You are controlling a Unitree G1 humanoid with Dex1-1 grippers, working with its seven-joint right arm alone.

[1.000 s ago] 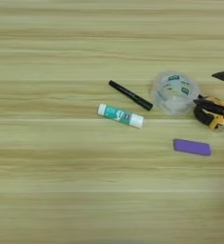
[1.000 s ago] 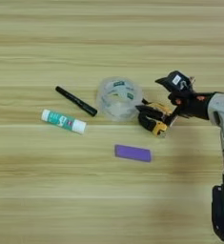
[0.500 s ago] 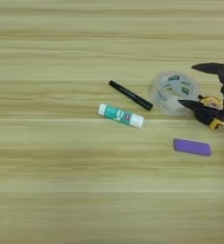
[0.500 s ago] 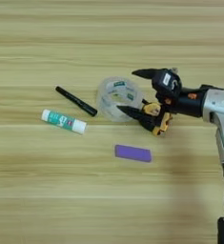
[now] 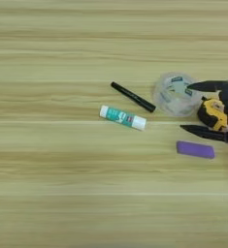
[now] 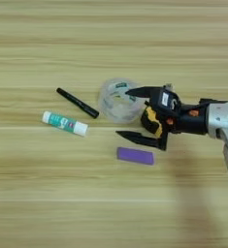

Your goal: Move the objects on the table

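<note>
On the wooden table [image 5: 47,193] lie a slim black marker [image 5: 133,97], a white glue stick with a green label [image 5: 122,117] just in front of it, and a flat purple block [image 6: 135,156] further right. My right gripper [image 6: 122,112] comes in from the right and stands open, its two black fingers spread wide. The far finger reaches over a clear tape roll [image 6: 114,100]. The near finger [image 6: 135,138] points left just behind the purple block, not touching it. Nothing is gripped.
A yellow-and-black piece [image 6: 151,121] sits between the fingers near their base, right of the tape roll. The silver forearm [image 6: 222,121] crosses the right edge. Bare wood stretches left of the glue stick and along the front.
The gripper has moved left and its fingers have stayed spread wide, now reaching the tape roll and the strip behind the purple block. The stationery has not moved.
</note>
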